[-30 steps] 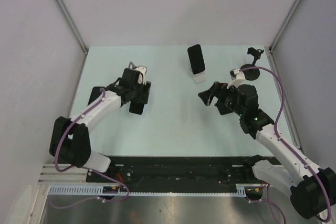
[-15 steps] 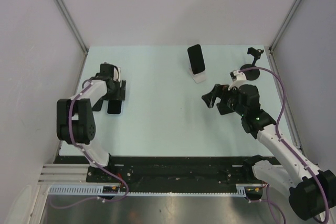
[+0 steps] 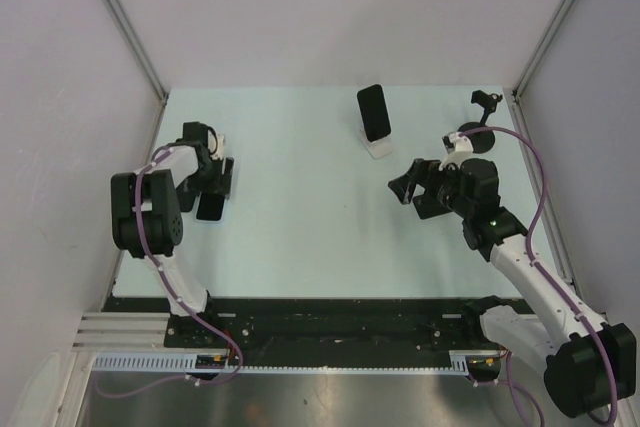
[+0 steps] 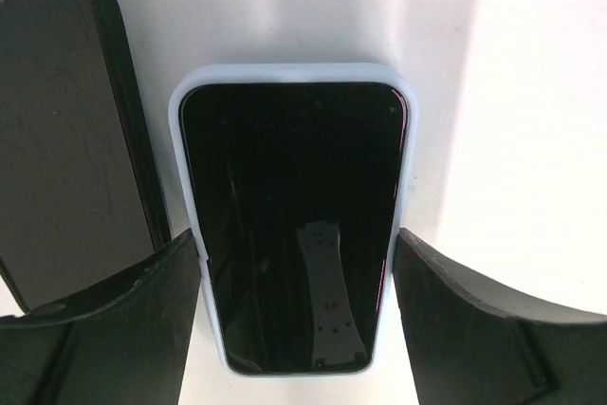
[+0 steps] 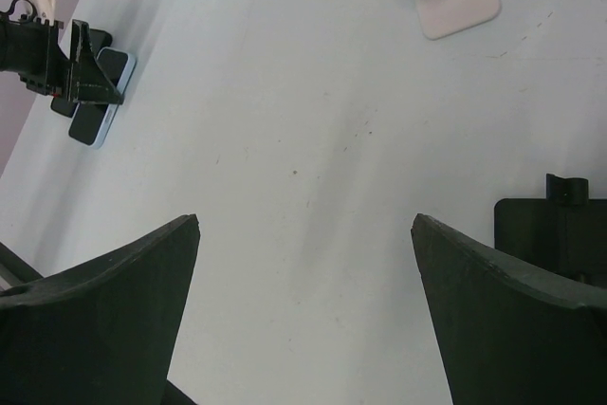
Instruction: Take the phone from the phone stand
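A black phone (image 3: 374, 111) leans upright in a white phone stand (image 3: 379, 149) at the back middle of the table; the stand's foot shows in the right wrist view (image 5: 460, 2). My right gripper (image 3: 405, 185) is open and empty, to the right of the stand and nearer than it (image 5: 303, 225). My left gripper (image 3: 215, 187) is at the far left, its jaws against both long sides of a second phone in a pale case (image 4: 289, 225), which lies flat on the table (image 3: 210, 207).
A dark-cased phone (image 4: 66, 139) lies just left of the pale-cased one. A black holder on a round base (image 3: 478, 137) stands at the back right, close behind my right arm. Grey walls close in the table on the left, back and right.
My left arm has swung left with the pale-cased phone, from mid-left of the table to its left edge. My right gripper has drifted slightly right.
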Controlling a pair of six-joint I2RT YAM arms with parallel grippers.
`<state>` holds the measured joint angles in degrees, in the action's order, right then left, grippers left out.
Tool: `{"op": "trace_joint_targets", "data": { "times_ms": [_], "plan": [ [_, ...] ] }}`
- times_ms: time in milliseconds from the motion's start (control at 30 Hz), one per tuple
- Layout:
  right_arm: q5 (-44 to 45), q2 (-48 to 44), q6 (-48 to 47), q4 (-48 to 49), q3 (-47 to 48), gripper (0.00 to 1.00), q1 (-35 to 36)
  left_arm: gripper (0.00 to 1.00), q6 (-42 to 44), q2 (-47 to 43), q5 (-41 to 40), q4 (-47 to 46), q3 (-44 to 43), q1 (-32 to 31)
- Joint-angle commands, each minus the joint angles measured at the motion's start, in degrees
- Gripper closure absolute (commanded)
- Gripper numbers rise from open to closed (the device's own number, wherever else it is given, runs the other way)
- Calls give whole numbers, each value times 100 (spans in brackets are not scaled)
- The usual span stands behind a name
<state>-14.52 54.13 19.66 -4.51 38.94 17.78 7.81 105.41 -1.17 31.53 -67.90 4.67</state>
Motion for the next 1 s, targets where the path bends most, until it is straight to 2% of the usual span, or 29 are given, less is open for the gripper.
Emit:
{"op": "trace_joint_targets", "data": {
  "times_ms": [0, 233, 600, 967],
  "plan": [
    [-147, 36, -50, 223, -18, 1, -55, 66, 449, 147, 231, -94, -399, 87],
    [-182, 89, -41, 258, -27, 1, -99, 65, 440, 366, 293, -94, -663, 105],
    [-270, 151, 11, 293, -27, 1, -135, 59, 396, 498, 231, -77, -839, 140],
    [-332, 133, 47, 284, -27, 1, -143, 42, 291, 542, 135, -59, -830, 149]
  ]
}}
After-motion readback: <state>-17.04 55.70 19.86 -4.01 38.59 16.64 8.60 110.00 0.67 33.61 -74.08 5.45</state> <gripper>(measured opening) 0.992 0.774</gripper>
